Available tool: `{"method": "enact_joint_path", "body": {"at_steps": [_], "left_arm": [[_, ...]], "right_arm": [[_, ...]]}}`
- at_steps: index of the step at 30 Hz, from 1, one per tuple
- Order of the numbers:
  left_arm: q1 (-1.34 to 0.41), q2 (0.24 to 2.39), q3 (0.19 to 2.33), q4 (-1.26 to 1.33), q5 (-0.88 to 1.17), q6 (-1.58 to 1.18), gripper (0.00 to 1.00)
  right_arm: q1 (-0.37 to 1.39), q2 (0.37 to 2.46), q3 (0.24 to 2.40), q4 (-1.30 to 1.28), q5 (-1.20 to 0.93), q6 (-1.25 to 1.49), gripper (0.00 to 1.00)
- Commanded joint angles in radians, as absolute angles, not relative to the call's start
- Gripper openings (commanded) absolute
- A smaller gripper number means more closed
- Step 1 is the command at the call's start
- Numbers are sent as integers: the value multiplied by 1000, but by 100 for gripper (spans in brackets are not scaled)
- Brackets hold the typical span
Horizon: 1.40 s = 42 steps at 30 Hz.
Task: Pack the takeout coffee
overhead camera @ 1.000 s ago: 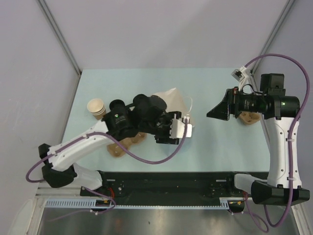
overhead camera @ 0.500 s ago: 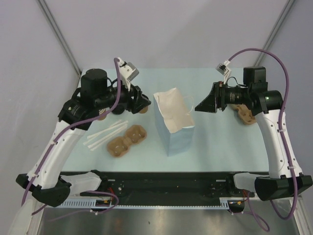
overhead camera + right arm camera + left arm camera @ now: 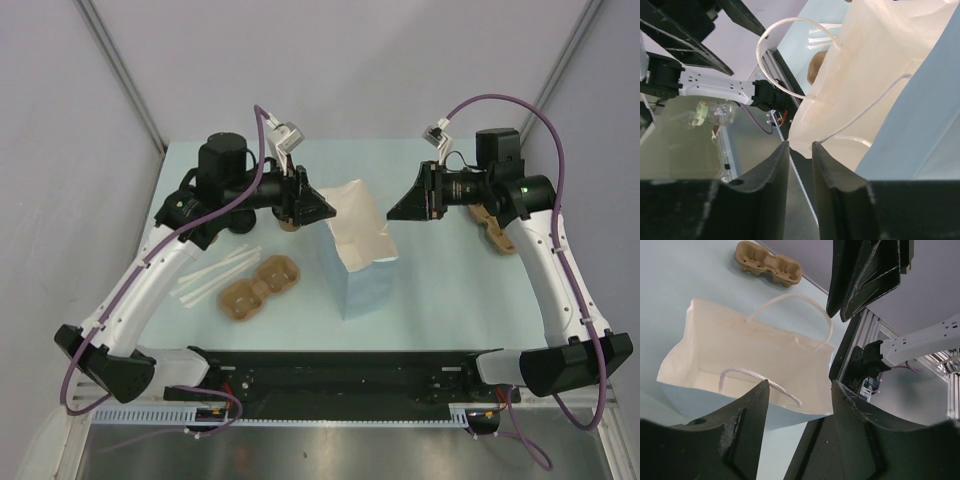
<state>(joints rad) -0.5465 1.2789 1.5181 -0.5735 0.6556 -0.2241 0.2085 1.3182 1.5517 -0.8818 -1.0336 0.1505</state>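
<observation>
No takeout coffee shows in any view. A paper bag (image 3: pixel 358 262), pale blue outside and cream inside, stands open in the middle of the table. My left gripper (image 3: pixel 322 210) is level with the bag's left rim, open, and one white cord handle (image 3: pixel 760 380) crosses just beyond its left fingertip. My right gripper (image 3: pixel 392 212) faces it from the bag's right side. Its jaws stand a narrow gap apart with nothing between them, and the bag's rim (image 3: pixel 799 134) and a handle cord (image 3: pixel 865 107) lie just past the fingertips.
A brown pulp cup carrier (image 3: pixel 258 291) lies left of the bag beside white straws (image 3: pixel 213 273). A second carrier (image 3: pixel 498 229) sits under my right arm. Something brown (image 3: pixel 291 223) peeks out below my left gripper. The black base rail (image 3: pixel 340 365) runs along the near edge.
My left arm swung from the bag's front round to its left rim. The right gripper moved left toward the bag and its jaws narrowed. The bag now stands upright.
</observation>
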Motion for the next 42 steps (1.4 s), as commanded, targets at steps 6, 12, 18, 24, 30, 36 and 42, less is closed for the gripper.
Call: {"method": "enact_joint_path", "body": {"at_steps": [6,12,18,24,30,36,42], "left_arm": [[-543,1310,1517,-520,793,-259,37],[-542,1286,1505,-572,779,-219,33],[-529,1244,1454,-568,740,-230,52],[-525,1249,1437,-526,741,-284,63],[-525,1282,1442,-465,761,-334,64],[-525,1319,1451,-425,781,-374,53],[-523,1333,1460,-430,793,-370,41]], "right_arm": [[209,1304,1555,-864,-1083,173,0],[209,1263,1555,-888,-1091,173,0],[184,1224,1560,-907,-1013,181,33],[144,1252,1559,-950,-893,175,56],[156,1296,1554,-878,-979,255,56],[170,1342,1552,-809,-1038,320,51],[184,1368,1516,-802,-1075,350,47]]}}
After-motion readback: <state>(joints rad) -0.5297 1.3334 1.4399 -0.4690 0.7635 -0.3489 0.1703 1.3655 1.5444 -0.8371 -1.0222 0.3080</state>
